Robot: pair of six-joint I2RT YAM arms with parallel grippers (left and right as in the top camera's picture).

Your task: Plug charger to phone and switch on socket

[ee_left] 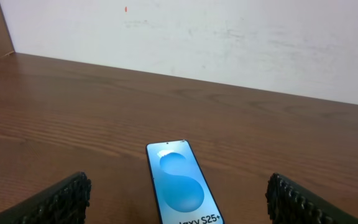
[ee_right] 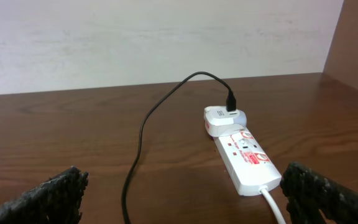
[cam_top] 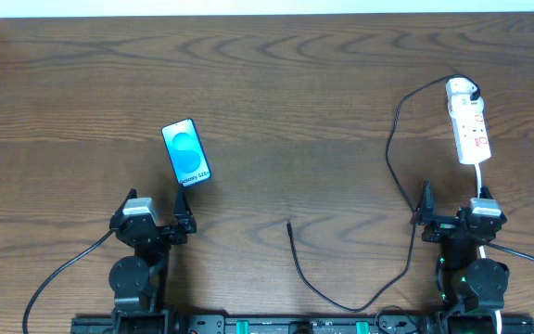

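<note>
The phone (cam_top: 185, 153) lies flat on the wooden table, blue screen up, just beyond my left gripper (cam_top: 156, 216). In the left wrist view the phone (ee_left: 180, 183) lies between the open, empty fingers (ee_left: 179, 211). The socket (cam_top: 468, 122) is a white power strip at the far right, with the charger's white adapter (cam_top: 461, 90) plugged into its far end. The black charger cable (cam_top: 397, 176) runs from there down to its loose plug (cam_top: 290, 224) at the table's middle front. My right gripper (cam_top: 452, 209) is open and empty, just short of the socket (ee_right: 244, 155).
The socket's white lead (ee_right: 275, 205) runs toward my right gripper. The black cable (ee_right: 135, 155) crosses the table left of the socket. A pale wall (ee_left: 229, 37) stands behind the table's far edge.
</note>
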